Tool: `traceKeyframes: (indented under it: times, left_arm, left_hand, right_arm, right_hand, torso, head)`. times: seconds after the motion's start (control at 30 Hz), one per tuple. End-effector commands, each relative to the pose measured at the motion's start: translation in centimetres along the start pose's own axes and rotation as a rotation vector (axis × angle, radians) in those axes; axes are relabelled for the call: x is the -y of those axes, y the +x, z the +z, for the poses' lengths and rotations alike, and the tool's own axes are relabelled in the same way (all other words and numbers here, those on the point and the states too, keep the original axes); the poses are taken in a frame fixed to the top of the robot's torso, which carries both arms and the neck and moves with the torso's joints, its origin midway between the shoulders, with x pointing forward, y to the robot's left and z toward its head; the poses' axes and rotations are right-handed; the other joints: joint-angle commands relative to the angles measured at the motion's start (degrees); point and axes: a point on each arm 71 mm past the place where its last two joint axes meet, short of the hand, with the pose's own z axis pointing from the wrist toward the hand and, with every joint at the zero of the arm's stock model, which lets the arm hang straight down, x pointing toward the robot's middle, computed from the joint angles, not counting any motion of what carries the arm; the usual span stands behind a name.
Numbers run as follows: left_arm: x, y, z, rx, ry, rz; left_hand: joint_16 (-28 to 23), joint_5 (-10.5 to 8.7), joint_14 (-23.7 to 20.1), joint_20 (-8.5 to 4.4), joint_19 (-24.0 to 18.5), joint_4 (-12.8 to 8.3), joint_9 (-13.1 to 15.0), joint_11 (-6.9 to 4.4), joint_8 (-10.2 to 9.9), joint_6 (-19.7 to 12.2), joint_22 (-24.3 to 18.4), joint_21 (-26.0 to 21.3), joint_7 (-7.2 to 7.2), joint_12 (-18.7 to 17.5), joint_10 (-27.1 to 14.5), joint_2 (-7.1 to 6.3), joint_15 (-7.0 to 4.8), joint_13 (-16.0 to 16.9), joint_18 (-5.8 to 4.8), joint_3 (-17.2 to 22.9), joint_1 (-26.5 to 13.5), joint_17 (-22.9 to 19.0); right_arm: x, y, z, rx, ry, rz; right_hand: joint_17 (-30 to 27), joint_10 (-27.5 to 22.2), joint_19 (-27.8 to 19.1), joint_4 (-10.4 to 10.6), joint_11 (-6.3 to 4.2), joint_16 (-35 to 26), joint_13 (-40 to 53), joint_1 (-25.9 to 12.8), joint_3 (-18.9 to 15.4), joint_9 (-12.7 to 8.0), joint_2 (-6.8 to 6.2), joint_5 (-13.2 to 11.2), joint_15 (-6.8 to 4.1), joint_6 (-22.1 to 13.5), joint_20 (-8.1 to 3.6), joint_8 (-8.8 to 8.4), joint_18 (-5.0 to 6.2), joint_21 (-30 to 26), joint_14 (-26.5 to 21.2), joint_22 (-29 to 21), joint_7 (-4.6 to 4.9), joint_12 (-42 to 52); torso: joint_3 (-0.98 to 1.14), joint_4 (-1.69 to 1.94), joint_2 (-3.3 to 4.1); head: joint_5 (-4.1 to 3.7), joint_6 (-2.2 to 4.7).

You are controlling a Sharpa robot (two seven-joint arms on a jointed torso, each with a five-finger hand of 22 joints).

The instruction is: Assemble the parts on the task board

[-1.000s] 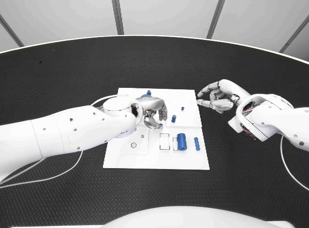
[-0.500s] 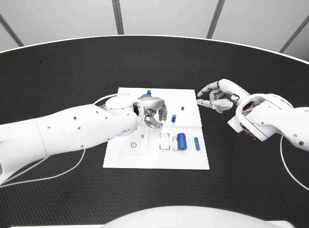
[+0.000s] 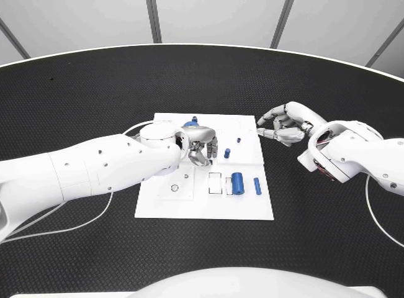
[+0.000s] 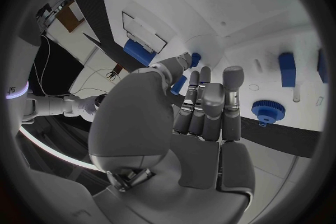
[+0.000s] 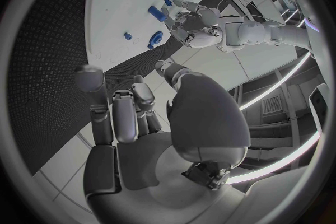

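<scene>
Left hand (image 3: 198,146) hangs over the upper middle of the board (image 3: 166,208), fingers curled inward. The wrist view shows a small blue piece (image 4: 179,84) between thumb and fingers (image 4: 210,103); whether it is gripped or merely lies behind them cannot be told.

Right hand (image 3: 285,126) is off the board, over the black table (image 3: 94,87) at 3 o'clock of the board's top corner, fingers curled in, holding nothing visible.

A blue gear (image 3: 193,123) sits at 12 o'clock from the left hand. A short blue peg (image 3: 227,153) stands just at its 3 o'clock. A small pin (image 3: 238,141) lies at 2 o'clock. A large blue cylinder (image 3: 238,182) lies at 5 o'clock, with a thin rod (image 3: 257,186) just beside it, toward the board's right edge.
</scene>
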Motion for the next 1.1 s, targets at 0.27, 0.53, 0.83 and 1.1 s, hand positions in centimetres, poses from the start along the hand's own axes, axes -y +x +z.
traceKeyframes:
  times: [0.27,0.53,0.83,1.1]
  left_arm:
    - [0.1,0.11,0.02,-0.013,0.002,0.002]
    - [0.11,0.16,0.08,-0.018,0.002,0.003]
    - [0.05,0.24,0.2,-0.027,-0.002,0.004]
    - [0.09,0.37,0.31,-0.04,-0.004,0.013]
  left_hand:
    - [0.4,-0.25,0.0,-0.32,0.2,0.0,0.1,-0.09,0.3,0.6,0.0,0.3,-0.03,0.3,0.4,-0.13,-0.51,0.1,-0.86,0.5,0.6,0.0]
    - [0.5,-0.25,0.1,-0.4,0.3,0.0,0.1,-0.2,0.3,0.8,0.2,0.4,-0.11,0.4,0.7,0.04,-0.61,0.2,-0.89,0.7,0.7,0.1]
    - [0.8,-0.25,0.4,-0.64,0.7,-0.2,0.3,-0.46,0.6,1.7,0.8,0.8,-0.23,0.8,1.5,0.61,-0.85,0.6,-1.0,1.1,1.2,0.5]
    - [0.9,-0.25,0.5,-0.74,0.9,-0.3,0.4,-0.57,0.8,2.2,1.1,1.1,-0.32,1.0,1.8,0.86,-0.94,0.7,-1.06,1.3,1.4,0.7]
  right_arm:
    - [-0.01,0.01,0.0,0.0,0.0,0.0]
    - [-0.02,0.01,0.0,0.0,0.0,0.0]
    - [-0.03,0.02,-0.01,-0.001,-0.001,0.0]
    - [-0.05,0.04,-0.01,-0.001,-0.001,0.001]
  right_hand:
    - [1.4,0.0,-0.2,0.1,-0.16,-0.4,0.1,0.3,0.3,0.0,-0.13,0.2,-0.36,-0.4,-0.08,0.36,0.91,-0.3,2.5,0.0,0.11,0.0]
    - [1.4,0.0,-0.2,0.1,-0.16,-0.4,0.1,0.3,0.3,0.0,-0.13,0.2,-0.36,-0.4,-0.08,0.36,0.91,-0.3,2.5,0.0,0.11,0.0]
    - [1.4,0.0,-0.2,0.1,-0.16,-0.4,0.1,0.3,0.3,0.0,-0.13,0.2,-0.36,-0.4,-0.08,0.36,0.91,-0.3,2.5,0.0,0.11,0.0]
    - [1.4,0.0,-0.2,0.1,-0.16,-0.4,0.1,0.3,0.3,0.0,-0.13,0.2,-0.36,-0.4,-0.08,0.36,0.91,-0.3,2.5,0.0,0.11,0.0]
  torso:
    - [0.02,0.02,-0.03]
    - [0.01,0.0,0.02]
    - [0.01,-0.02,-0.01]
    - [-0.02,-0.04,-0.02]
  head:
    - [-0.07,-0.26]
    - [-0.05,-0.32]
    - [-0.02,-0.49]
    - [-0.08,-0.68]
